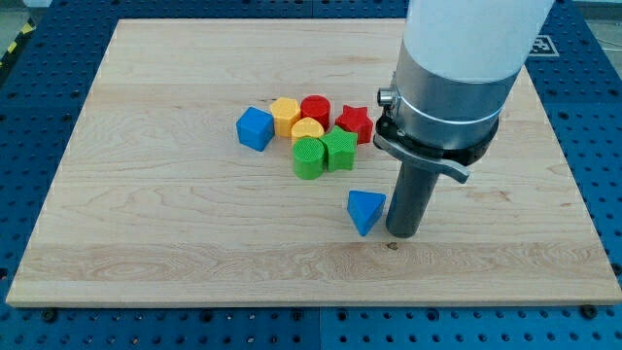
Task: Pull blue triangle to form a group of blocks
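The blue triangle [364,211] lies alone on the wooden board, below and to the right of the other blocks. My tip [401,233] rests on the board just to the triangle's right, almost touching it. The group sits above: a blue cube [255,127] at its left, a yellow hexagon [285,115], a red cylinder [315,110], a red star [354,123], a yellow heart-like block [307,130], a green cylinder [308,157] and a green star-like block [339,150]. The blue cube stands right against the yellow hexagon.
The wooden board [146,214] lies on a blue perforated table [603,117]. The arm's white and grey body [457,68] hangs over the board's upper right and hides part of it.
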Available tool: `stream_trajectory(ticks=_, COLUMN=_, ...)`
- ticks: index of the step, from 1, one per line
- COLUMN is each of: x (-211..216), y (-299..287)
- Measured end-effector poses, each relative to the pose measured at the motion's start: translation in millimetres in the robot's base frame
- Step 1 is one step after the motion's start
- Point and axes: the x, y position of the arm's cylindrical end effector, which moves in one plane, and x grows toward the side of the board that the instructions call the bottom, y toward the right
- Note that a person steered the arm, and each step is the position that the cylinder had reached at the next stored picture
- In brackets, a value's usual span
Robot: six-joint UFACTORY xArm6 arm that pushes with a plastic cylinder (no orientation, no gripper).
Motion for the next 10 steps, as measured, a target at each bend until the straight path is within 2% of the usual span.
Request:
stream_trajectory(ticks=1, x=-14.3, y=10.3)
stream_trajectory(ticks=3, x=-19.4, y=-54.7)
stream_trajectory(ticks=6, x=12.2, y=-72.3)
stream_trajectory(ticks=7, x=-5.4, y=-106.2)
stream_trajectory(ticks=10, x=-18.5, y=-157.3)
